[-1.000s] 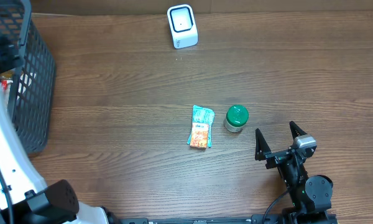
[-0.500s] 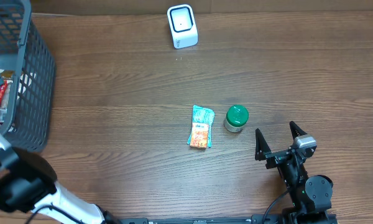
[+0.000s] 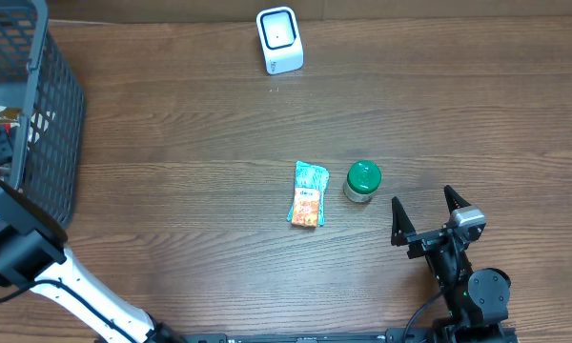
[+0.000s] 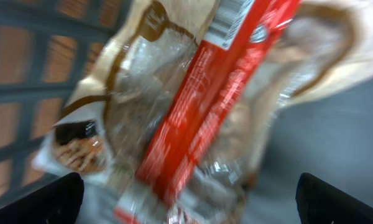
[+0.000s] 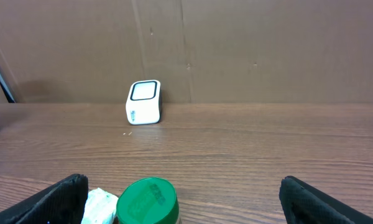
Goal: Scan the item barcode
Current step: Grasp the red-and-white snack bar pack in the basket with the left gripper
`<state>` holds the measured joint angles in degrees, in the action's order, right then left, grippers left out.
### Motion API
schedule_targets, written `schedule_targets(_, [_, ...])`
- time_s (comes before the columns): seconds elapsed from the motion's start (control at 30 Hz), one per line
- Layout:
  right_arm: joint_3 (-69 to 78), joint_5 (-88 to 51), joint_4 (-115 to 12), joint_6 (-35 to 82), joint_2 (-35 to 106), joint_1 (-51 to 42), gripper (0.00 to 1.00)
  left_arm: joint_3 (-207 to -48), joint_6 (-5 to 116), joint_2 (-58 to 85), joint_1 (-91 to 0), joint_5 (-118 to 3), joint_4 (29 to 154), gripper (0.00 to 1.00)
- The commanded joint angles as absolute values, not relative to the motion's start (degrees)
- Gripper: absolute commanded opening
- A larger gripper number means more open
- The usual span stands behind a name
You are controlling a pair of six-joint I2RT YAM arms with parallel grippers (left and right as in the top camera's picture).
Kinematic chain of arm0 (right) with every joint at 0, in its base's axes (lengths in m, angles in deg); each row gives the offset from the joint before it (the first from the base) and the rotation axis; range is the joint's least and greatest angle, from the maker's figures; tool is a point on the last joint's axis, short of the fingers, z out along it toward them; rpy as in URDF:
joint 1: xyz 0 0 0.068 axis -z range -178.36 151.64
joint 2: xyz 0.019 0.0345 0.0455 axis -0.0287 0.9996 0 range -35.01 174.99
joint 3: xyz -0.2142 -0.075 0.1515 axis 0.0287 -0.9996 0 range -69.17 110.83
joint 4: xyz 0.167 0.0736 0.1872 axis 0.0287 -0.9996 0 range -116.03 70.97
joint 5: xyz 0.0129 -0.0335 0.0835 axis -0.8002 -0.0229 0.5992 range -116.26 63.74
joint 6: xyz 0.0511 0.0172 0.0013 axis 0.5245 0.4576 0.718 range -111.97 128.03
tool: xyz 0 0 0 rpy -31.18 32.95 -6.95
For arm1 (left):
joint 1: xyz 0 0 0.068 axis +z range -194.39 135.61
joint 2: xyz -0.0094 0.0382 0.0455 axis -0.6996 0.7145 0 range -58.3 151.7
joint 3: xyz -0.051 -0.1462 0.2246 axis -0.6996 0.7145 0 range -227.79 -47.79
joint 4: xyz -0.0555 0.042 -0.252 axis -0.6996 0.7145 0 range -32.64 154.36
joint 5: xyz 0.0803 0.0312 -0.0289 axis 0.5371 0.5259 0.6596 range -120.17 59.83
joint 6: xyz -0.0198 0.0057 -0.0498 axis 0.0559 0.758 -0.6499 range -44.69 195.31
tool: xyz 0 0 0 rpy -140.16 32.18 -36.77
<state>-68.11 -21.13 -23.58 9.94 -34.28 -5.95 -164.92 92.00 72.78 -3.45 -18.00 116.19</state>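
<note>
One clear packet with a red band (image 4: 193, 112) lies in the single grey basket (image 3: 52, 114) at far left. In the left wrist view its long axis runs lower left to upper right, with the barcode (image 4: 231, 18) at the upper end. The left gripper (image 4: 189, 199) hangs over it, fingers spread, grasping nothing. Beyond sit one scanner (image 3: 279, 40), one teal pouch (image 3: 308, 193) and one green-lidded jar (image 3: 362, 181). The right gripper (image 3: 427, 217) is spread wide too, empty.

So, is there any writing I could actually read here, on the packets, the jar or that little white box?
No text here is legible enough to quote.
On the white scanner: a small teal mark low on its side, too small to read.
On the snack packet: front printing, too small to read.
On the green jar lid: nothing legible.
On the clear bag: white print and a barcode on its red stripe, blurred.
</note>
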Motion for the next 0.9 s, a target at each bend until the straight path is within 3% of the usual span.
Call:
schedule_targets(0.0, [-68.7, -21.0, -23.3, 10.2, -34.8, -6.0, 1.0, -164.6, 95.6, 75.7, -2.4, -21.8, 115.1, 1.0])
schedule_targets(0.23, [-68.7, -21.0, -23.3, 10.2, -34.8, -6.0, 1.0, -164.6, 98.3, 80.2, -2.2, -24.0, 114.3, 1.0])
schedule_targets(0.43, [-68.7, -21.0, -23.3, 10.2, -34.8, -6.0, 1.0, -164.6, 98.0, 80.9, -2.0, -24.3, 114.5, 0.48])
schedule_targets(0.6, [-68.7, -21.0, -23.3, 10.2, -34.8, -6.0, 1.0, -164.6, 98.0, 80.8, -2.0, -24.3, 115.0, 0.21])
schedule_targets(0.87, [-68.7, -21.0, -23.4, 10.2, -34.8, -6.0, 1.0, -166.6, 96.7, 79.8, -2.1, -28.8, 117.2, 0.07])
